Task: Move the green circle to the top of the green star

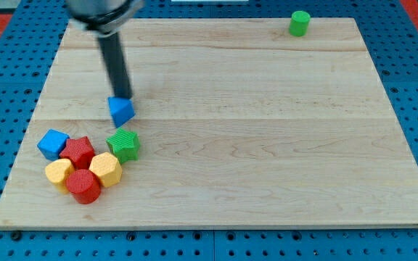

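The green circle [300,23] stands near the board's top right edge. The green star [124,144] lies at the lower left, at the right edge of a cluster of blocks. My tip [124,96] is at the upper left of the board, touching the top of a blue triangle [121,111], just above the green star and far to the left of the green circle.
Left of and below the green star sit a blue cube [52,143], a red star [78,151], a yellow block [59,172], a yellow hexagon [106,169] and a red cylinder [83,186]. The wooden board [267,145] lies on a blue pegboard.
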`<state>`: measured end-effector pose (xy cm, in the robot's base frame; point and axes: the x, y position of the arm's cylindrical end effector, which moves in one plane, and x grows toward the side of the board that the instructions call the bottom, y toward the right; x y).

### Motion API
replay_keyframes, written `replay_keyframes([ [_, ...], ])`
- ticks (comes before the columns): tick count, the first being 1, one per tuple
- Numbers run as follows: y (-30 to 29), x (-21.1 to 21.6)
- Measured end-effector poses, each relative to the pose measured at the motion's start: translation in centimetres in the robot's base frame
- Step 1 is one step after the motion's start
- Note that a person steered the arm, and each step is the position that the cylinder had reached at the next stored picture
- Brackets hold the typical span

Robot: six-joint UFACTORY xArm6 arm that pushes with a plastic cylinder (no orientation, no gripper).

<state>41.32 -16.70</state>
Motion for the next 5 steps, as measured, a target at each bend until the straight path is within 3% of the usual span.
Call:
replay_keyframes([
  [1, -2.1, 2.1],
  [2, 2.9, -1.8],
  [3, 4.4, -5.6],
  [4, 8.1, -7.0],
  [5, 8.1, -6.7],
])
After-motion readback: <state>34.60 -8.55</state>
